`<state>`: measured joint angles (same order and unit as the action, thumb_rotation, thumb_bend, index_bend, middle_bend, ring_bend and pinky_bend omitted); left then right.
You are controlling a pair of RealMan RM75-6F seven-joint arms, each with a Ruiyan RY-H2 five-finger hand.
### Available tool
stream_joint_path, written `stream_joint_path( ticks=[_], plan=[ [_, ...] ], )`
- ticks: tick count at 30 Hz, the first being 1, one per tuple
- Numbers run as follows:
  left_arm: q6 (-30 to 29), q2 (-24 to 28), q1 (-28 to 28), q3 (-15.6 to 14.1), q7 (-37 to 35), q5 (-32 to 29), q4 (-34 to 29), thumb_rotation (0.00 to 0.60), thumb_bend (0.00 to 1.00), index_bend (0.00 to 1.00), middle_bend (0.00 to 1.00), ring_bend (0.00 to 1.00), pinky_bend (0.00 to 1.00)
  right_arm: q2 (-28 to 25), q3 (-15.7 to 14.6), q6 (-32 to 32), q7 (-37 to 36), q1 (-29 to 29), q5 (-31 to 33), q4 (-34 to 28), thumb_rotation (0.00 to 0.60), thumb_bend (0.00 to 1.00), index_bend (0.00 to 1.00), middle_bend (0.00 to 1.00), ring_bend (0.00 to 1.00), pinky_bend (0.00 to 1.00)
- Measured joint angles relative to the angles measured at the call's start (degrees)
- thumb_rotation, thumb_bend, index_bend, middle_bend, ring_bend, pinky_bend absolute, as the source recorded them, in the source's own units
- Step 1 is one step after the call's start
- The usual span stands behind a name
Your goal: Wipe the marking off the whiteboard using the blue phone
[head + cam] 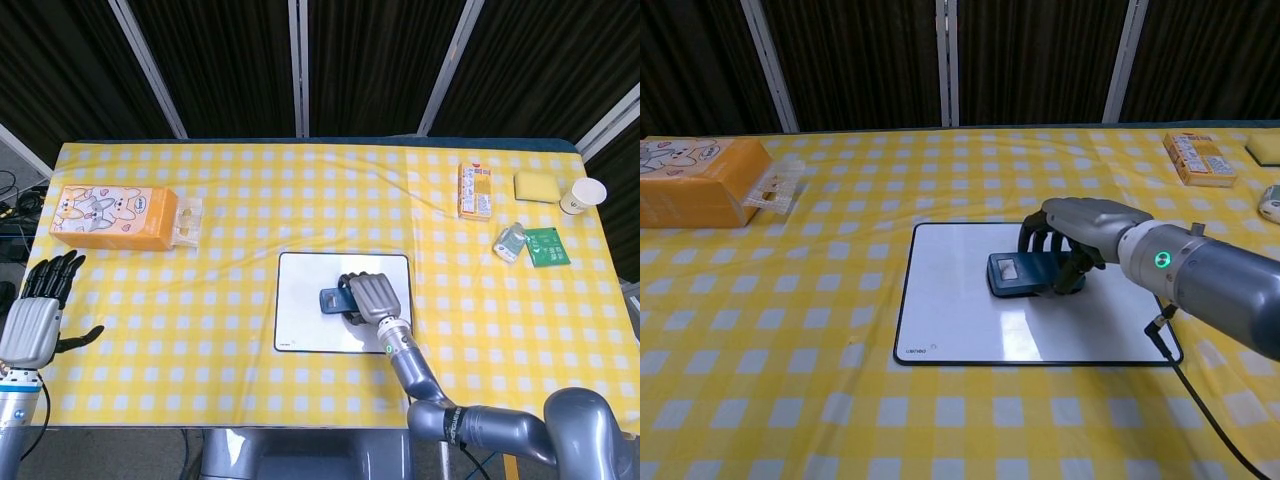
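The whiteboard lies flat at the table's middle front. My right hand grips the blue phone and presses it flat on the board, near the board's centre. The phone's screen end pokes out to the left of the fingers. No marking shows on the board; the spot under the phone and hand is hidden. My left hand hangs off the table's left front corner, fingers spread, holding nothing; the chest view does not show it.
An orange tissue box with a clear packet sits at the back left. At the right are a snack box, yellow sponge, paper cup, small bottle and green packet. A cable trails from my right arm.
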<state>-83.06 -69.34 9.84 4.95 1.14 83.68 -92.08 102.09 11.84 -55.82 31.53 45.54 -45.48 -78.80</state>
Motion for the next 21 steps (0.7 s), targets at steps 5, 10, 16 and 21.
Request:
stream_joint_path(
  ticks=[5,10,16,21],
  plan=[
    [-0.2,0.2,-0.1,0.0,-0.2,0.1,-0.1,0.600,0.01,0.00,0.00,0.00,0.00,-1.4,-0.2,-0.3,0.2,-0.8,1.2,-0.1,0.600,0.56,0.82,0.73,0.74,0.78],
    [-0.5,0.2,-0.1,-0.1,-0.1,0.5,-0.4,0.600,0.01,0.00,0.00,0.00,0.00,-2.2,-0.8,-0.4,0.2,-1.4,1.4,-0.9,0.600,0.56,0.82,0.73,0.74,0.78],
    [-0.8,0.3,-0.2,-0.1,0.0,0.9,-0.7,0.600,0.01,0.00,0.00,0.00,0.00,-1.3,-2.0,-0.3,0.8,-1.2,-0.3,-3.9,0.600,0.56,0.82,0.73,0.74,0.78],
    [-0.8,0.4,-0.2,-0.1,-0.2,0.9,-0.7,0.600,0.01,0.00,0.00,0.00,0.00,-0.3,-2.5,-0.3,1.8,-0.7,-0.6,-5.0,0.600,0.56,0.82,0.73,0.74,0.78]
  ],
)
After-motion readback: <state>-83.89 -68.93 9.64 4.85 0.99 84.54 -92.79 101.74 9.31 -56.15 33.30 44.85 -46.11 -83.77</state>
